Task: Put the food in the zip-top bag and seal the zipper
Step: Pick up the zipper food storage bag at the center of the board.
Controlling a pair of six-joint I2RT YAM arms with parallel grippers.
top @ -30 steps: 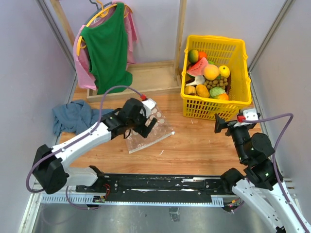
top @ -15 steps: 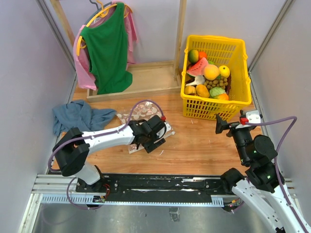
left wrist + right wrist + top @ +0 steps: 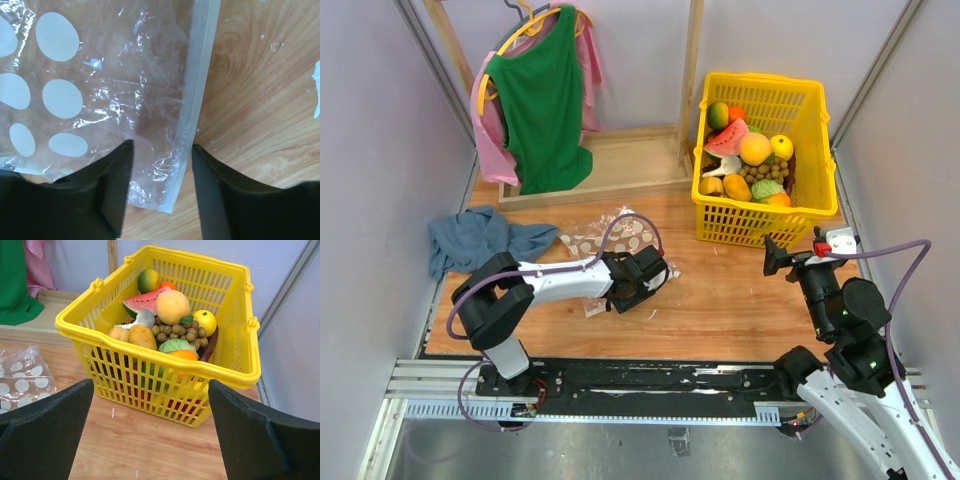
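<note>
The zip-top bag (image 3: pixel 610 238), clear with white dots, lies flat on the wooden table. Its zipper (image 3: pixel 201 75) runs as a pale strip along the right edge in the left wrist view. My left gripper (image 3: pixel 655 280) is low over the bag's near left corner. Its jaws (image 3: pixel 161 146) are partly apart and straddle the zipper edge without clamping it. The food (image 3: pixel 754 150) is heaped in the yellow basket (image 3: pixel 765 215); a peach-coloured fruit (image 3: pixel 172 307) lies on top. My right gripper (image 3: pixel 800 250) hovers open in front of the basket (image 3: pixel 150 357), holding nothing.
A blue cloth (image 3: pixel 475 240) lies crumpled at the table's left. A green shirt (image 3: pixel 540 100) hangs on a wooden rack (image 3: pixel 620 160) at the back. Grey walls close in both sides.
My left gripper has travelled across the bag toward its near left corner, dropped low, and its jaws have narrowed. The right arm has barely shifted.
</note>
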